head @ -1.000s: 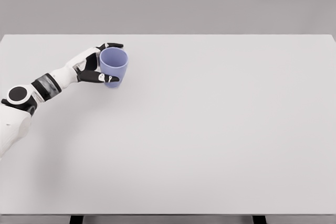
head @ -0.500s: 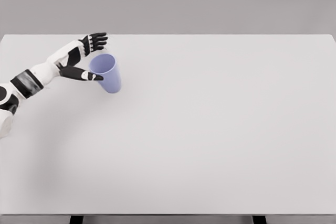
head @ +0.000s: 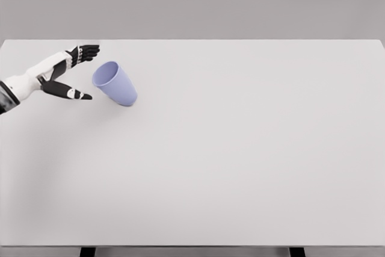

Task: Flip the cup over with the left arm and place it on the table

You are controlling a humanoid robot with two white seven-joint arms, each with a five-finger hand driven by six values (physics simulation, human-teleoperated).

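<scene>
Cup (head: 115,83) was the one thing on the table (head: 240,161). It was light purple and it leaned a lot, with its open mouth up and to the left, toward the hand. Its small bottom end pointed down and to the right and touched the table top. It was not standing straight. The cup sat in the far left part of the table, near the back edge and well away from the front edge.

The left hand (head: 67,73) was just to the left of the cup, over the far left part of the table. Its fingers were spread out and held nothing. The dark fingers (head: 87,50) reached out above the cup's mouth, and the thumb (head: 75,93) pointed at the cup from lower down. A small gap showed between the hand and the cup, so they did not touch. The white arm came in from the left edge of the table.
</scene>
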